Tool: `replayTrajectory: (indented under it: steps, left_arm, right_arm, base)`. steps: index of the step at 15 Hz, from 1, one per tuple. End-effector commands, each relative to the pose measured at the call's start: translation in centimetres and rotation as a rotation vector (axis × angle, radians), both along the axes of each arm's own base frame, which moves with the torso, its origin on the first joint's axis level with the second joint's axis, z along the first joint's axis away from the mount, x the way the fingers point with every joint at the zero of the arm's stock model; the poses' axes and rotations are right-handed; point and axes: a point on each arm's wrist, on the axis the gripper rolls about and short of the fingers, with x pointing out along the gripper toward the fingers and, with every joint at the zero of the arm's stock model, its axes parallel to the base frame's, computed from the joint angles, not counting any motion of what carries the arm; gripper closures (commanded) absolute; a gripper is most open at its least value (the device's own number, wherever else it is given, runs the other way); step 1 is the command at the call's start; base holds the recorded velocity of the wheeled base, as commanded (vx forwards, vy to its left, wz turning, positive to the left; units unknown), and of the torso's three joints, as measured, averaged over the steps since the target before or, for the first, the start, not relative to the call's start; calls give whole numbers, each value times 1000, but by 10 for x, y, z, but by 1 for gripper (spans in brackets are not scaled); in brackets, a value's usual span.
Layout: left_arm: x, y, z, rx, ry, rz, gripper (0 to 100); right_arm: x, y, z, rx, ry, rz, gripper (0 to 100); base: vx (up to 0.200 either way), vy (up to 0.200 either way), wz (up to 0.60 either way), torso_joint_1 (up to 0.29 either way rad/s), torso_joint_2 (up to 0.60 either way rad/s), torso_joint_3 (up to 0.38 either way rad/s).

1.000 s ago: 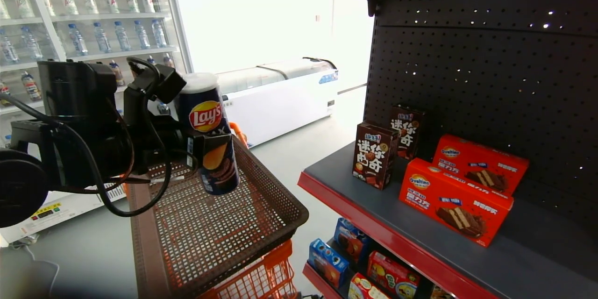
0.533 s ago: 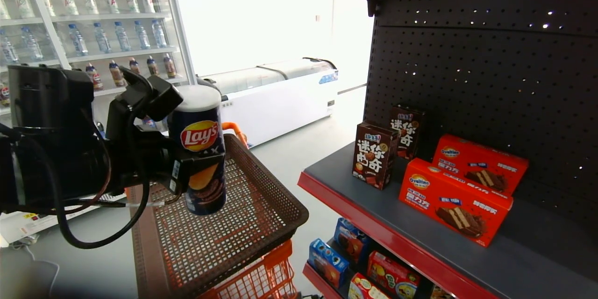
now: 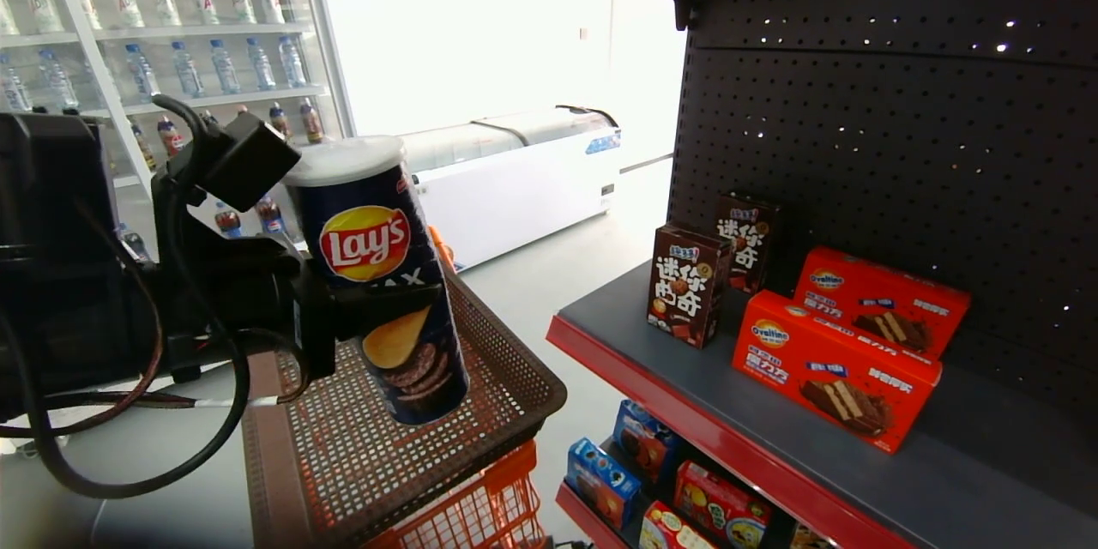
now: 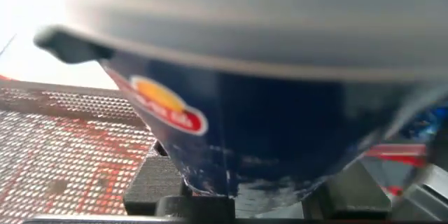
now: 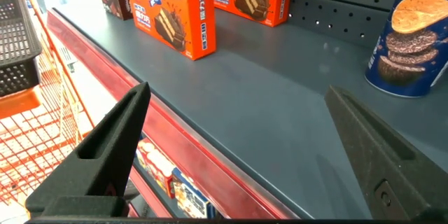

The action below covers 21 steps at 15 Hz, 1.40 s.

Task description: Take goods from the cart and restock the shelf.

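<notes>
Over the last 1 s the chip can (image 3: 364,244) has dipped and then come up nearer the head camera, so it looks larger, and it has gone from near upright to a clear lean; the boxes on the shelf (image 3: 986,463) have not shifted. The left gripper (image 3: 382,302) has its fingers clamped round the can's middle, with 1 dark finger crossing the label just below the logo; the can hangs in the air above the cart basket (image 3: 515,399) and touches nothing but those fingers. Its long axis is close to vertical but tilted; the white lid leans toward the robot's left and the base swings toward the robot's right, which is the side where the shelf lies. The shelf board is to the right of the can and beyond it, past the red front lip; 2 brown boxes (image 3: 686,283) stand at its near end, 2 red boxes (image 3: 836,369) lie just beside them, and bare board stretches on past those. The right gripper (image 5: 238,91) hangs over that bare board with its fingers spread wide and nothing between them; a second can (image 5: 409,42) stands upright at the back of the board, near the pegboard. So the right arm is nearer the shelf, but the left arm carries the goods; as I judge it, the coming move is a carry rightward and forward over the lip, with the lean taken out so the base lands flat.
</notes>
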Motion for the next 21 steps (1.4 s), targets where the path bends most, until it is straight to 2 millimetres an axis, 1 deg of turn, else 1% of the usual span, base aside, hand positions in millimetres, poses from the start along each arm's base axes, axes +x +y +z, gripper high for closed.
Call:
replayTrajectory:
  steps: [1, 2, 4, 6, 9, 11, 13, 15, 17, 21]
  left_arm:
    - [-11, 3, 2, -12, 0, -20, 100]
    - [-13, 3, -1, -2, 33, -24, 100]
    - [-14, 4, 2, -2, 30, -29, 100]
    - [-14, 2, 7, -20, 27, -80, 100]
    - [-19, 0, 1, -17, 71, -125, 100]
    - [-26, -3, 4, -20, 73, -172, 100]
    - [-28, -8, 2, -18, 84, -204, 100]
    - [-33, -7, 0, -16, 140, -237, 100]
    - [-33, -6, 0, -11, 144, -237, 100]
    - [-26, -8, -1, -1, 136, -239, 100]
  right_arm:
    - [0, 0, 0, 0, 2, 0, 0]
    - [0, 0, 0, 0, 2, 2, 0]
    - [0, 0, 0, 0, 2, 2, 0]
    - [0, 0, 0, -2, 2, 0, 0]
    - [0, 0, 0, 0, 2, 0, 0]
    - [0, 0, 0, 0, 2, 0, 0]
    - [0, 0, 0, 0, 2, 0, 0]
    - [0, 0, 0, 0, 2, 0, 0]
    - [0, 0, 0, 0, 2, 0, 0]
    - [0, 0, 0, 0, 2, 0, 0]
  base:
    - [0, 0, 0, 0, 0, 0]
    - [0, 0, 0, 0, 0, 0]
    - [0, 0, 0, 0, 0, 0]
    - [0, 0, 0, 0, 0, 0]
    - [0, 0, 0, 0, 0, 0]
    - [0, 0, 0, 0, 0, 0]
    - [0, 0, 0, 0, 0, 0]
    - [0, 0, 0, 0, 0, 0]
    - [0, 0, 0, 0, 0, 0]
    - [0, 0, 0, 0, 0, 0]
